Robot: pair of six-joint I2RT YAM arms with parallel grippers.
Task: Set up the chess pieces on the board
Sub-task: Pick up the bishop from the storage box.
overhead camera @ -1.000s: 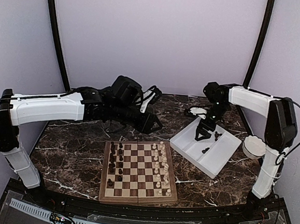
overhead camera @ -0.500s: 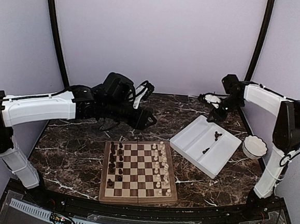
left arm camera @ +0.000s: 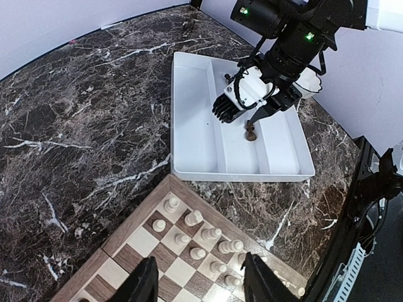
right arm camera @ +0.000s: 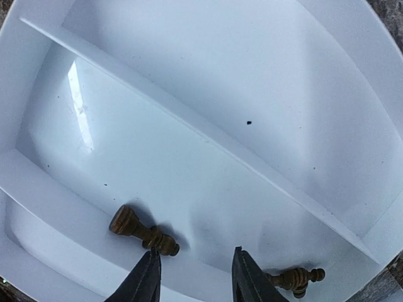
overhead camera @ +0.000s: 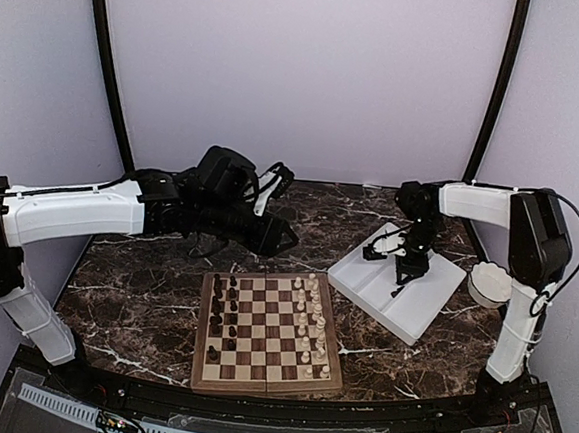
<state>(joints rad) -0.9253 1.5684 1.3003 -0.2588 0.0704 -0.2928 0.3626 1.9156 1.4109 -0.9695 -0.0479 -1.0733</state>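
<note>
Down inside the white tray (right arm camera: 189, 75) with the right end effector (right arm camera: 194, 277), parted narrowly and empty, between two dark chess pieces (right arm camera: 143, 230) lying flat. Hovering by the far edge of the board (overhead camera: 266, 386) with the left end effector (left arm camera: 198, 283), parted too, gripping nothing.

Surface: dark marble table (overhead camera: 144, 285) with white veins.
Centre front: the board (overhead camera: 266, 386) lies flat near the table's front edge.
Right: a white divided tray (overhead camera: 402, 311) rests at an angle, one corner against the board's far right corner.
Far right edge: a small white bowl (overhead camera: 491, 285), just beside the tray.
</note>
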